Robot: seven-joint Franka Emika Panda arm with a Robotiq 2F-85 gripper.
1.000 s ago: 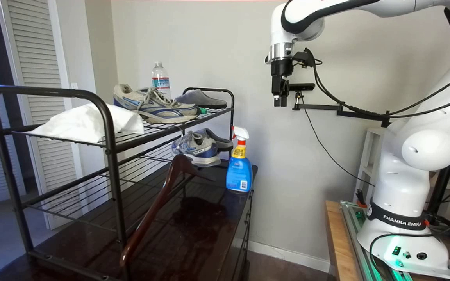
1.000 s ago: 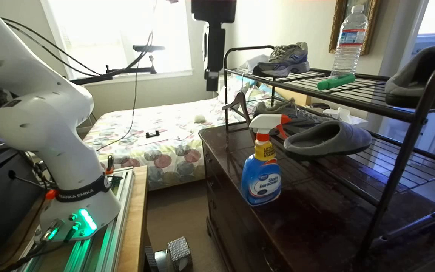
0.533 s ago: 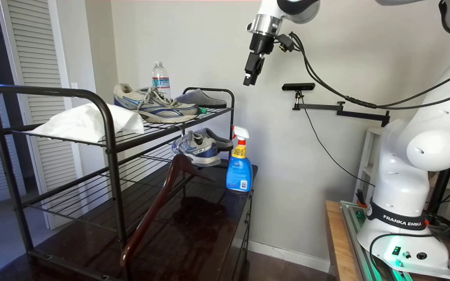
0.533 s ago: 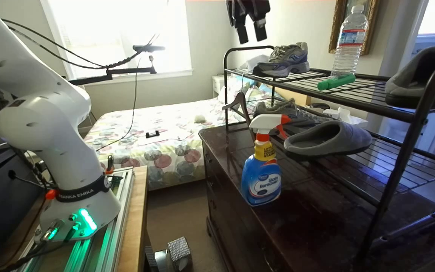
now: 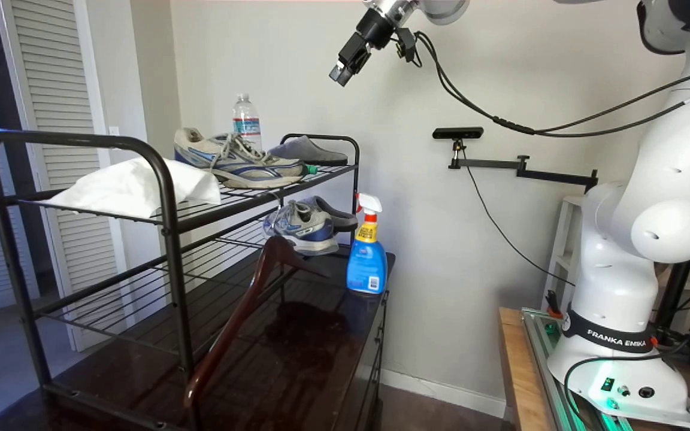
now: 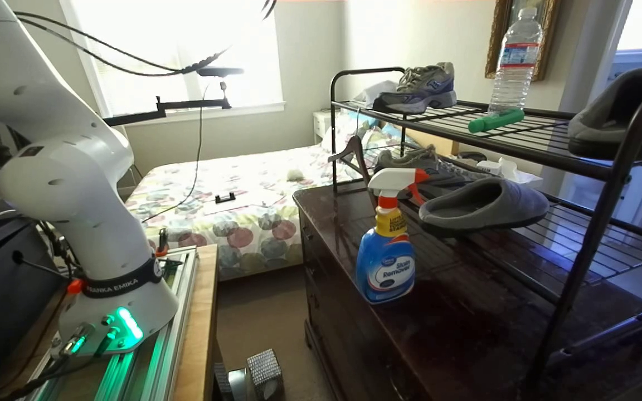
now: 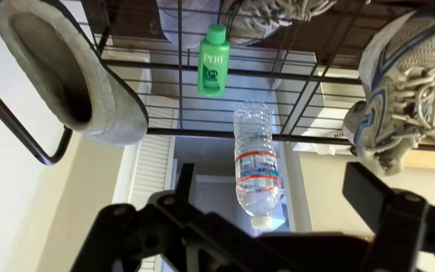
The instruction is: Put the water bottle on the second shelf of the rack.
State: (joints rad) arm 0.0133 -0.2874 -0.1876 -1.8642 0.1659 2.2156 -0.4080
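a: your bottle (image 6: 516, 67) stands upright on the top shelf (image 5: 231, 209) of the rack (image 5: 69, 138), cap up.

b: and your gripper (image 5: 340, 75), where is that?

a: in an exterior view you have it higher than the cap, tilted, its tip slanting down toward the bottle's side. the two are apart.

b: what does the wrist view give you?

a: there you see the bottle in the gap between the jaws, with the cap end nearest the gripper and the base farther off on the shelf.

b: and how do your jaws stand?

a: spread wide, one to each side of the bottle in that view, with space between each and the plastic.

b: what else do you have round it?

a: a green bottle (image 7: 213, 62) lies beside its base, on the same shelf. in the wrist view you get a slipper (image 7: 100, 90) on the left and a sneaker (image 7: 410, 90) on the right.

b: and your second shelf (image 5: 99, 288)?

a: it is the tier just below the one your bottle stands on. you see a lower slipper (image 6: 482, 206) and a lower sneaker (image 5: 302, 228) there.
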